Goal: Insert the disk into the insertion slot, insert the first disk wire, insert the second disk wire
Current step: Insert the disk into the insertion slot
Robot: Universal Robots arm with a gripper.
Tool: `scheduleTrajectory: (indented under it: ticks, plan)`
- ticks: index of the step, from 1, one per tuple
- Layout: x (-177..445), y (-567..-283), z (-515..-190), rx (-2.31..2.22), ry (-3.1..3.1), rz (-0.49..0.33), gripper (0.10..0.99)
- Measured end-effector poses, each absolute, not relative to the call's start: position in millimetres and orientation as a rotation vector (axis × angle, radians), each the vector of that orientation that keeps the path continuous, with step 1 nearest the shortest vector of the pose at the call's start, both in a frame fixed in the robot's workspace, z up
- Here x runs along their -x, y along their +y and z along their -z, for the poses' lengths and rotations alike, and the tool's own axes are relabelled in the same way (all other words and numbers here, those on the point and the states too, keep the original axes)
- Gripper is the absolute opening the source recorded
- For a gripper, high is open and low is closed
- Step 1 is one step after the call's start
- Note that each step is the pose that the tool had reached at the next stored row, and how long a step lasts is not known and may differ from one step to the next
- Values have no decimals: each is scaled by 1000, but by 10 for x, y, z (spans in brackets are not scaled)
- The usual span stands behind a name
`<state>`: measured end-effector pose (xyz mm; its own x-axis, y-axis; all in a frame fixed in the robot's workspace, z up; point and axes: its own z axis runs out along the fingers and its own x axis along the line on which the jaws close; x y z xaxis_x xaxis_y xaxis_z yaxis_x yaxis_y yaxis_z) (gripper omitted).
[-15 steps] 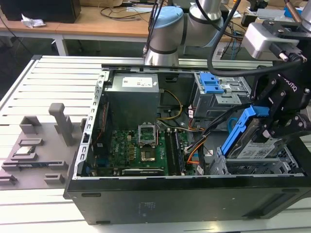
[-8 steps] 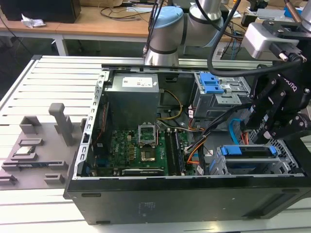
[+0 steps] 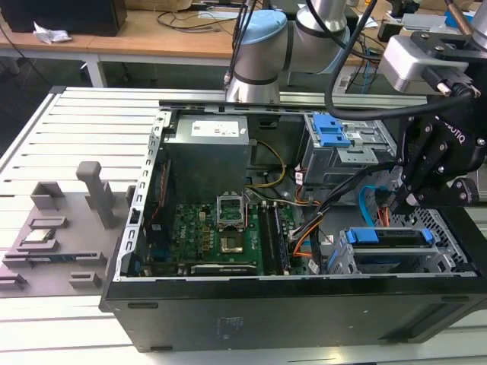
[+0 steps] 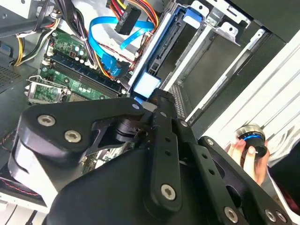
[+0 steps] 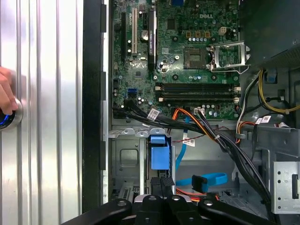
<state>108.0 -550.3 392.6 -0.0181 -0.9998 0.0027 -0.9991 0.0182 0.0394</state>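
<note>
The disk (image 3: 364, 236) sits in its blue caddy (image 5: 159, 152) inside the insertion slot (image 3: 449, 228), a perforated silver cage at the case's corner on the exterior view's right. My gripper (image 3: 405, 204) hovers just above the caddy's end (image 4: 146, 84), its black fingertips (image 5: 157, 183) pressed together with nothing between them. The second disk wire (image 5: 210, 179), a flat light-blue cable, lies loose beside the slot with its dark plug (image 5: 198, 182) free. In the second wrist view it loops (image 4: 107, 49) over the bare metal case floor between the motherboard and the slot. A black plug on red, yellow and orange leads (image 4: 129, 21), which I take for the first disk wire, hangs unplugged.
The open black case (image 3: 228, 304) holds a motherboard (image 5: 187, 61), a power supply (image 3: 209, 148) and a taller grey cage with blue tabs (image 3: 335, 141). Black cable bundles (image 5: 220, 140) cross near the slot. A person's hand (image 4: 243, 152) holds a round knob outside the case.
</note>
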Motion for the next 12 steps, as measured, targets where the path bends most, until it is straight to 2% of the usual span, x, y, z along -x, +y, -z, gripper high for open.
scheduleTrajectory:
  ticks: [12]
  plan:
    - [-1197,-5503,-3917,-2180,-2220,41,106]
